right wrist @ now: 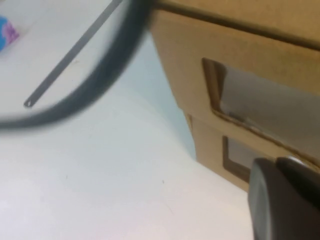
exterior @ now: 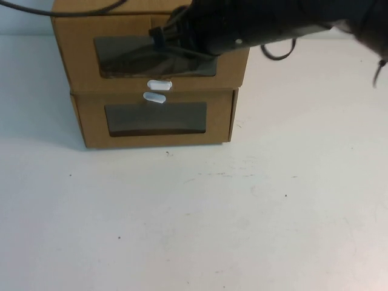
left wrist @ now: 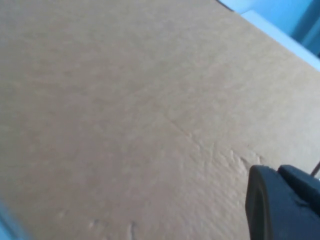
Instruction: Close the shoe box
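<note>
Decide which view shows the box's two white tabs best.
High view: both white tabs sit midway along the box front, right gripper above. Right wrist view shows only box windows; left wrist view, left gripper against plain cardboard.

Shoe box (exterior: 151,91) on table (exterior: 242,212), R arm over lid (exterior: 151,51), L gripper unseen

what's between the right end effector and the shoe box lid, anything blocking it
Nothing visible. The right end effector reaches across from the right and is already over the lid of the shoe box. The left end effector sits close against plain cardboard. The lid looks nearly down; its white tab sits just above the other white tab.
</note>
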